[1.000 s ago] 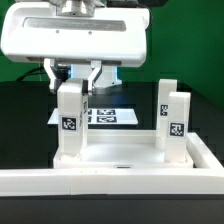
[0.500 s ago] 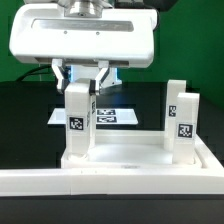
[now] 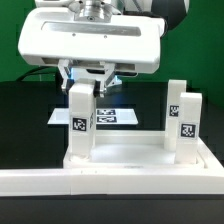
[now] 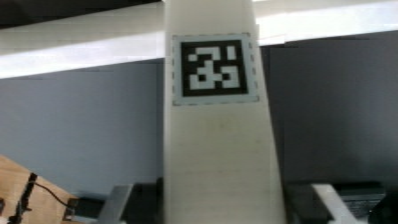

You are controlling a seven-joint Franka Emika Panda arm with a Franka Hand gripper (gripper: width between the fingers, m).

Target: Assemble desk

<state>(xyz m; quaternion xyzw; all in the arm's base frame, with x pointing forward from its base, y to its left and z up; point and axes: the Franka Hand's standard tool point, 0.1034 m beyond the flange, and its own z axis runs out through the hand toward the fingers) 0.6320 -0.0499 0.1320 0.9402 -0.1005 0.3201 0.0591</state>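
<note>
The white desk top [image 3: 125, 152] lies flat with legs standing on it. Two tagged legs [image 3: 186, 125] stand at the exterior view's right, one behind the other. A third leg [image 3: 80, 125] stands upright at the top's left corner. My gripper [image 3: 84, 88] comes down from above and is shut on this leg's upper end, one finger on each side. In the wrist view the same leg [image 4: 217, 140] fills the middle with its tag facing the camera. My gripper [image 4: 228, 205] has its fingers [image 4: 128, 205] at both flanks of the leg.
A long white L-shaped rail [image 3: 100, 185] runs along the front and up the exterior view's right side of the desk top. The marker board [image 3: 112, 118] lies on the black table behind the legs. Green wall at the back.
The gripper and the left leg in it have shifted together toward the exterior view's right. The two right legs and the desk top have shifted the same way.
</note>
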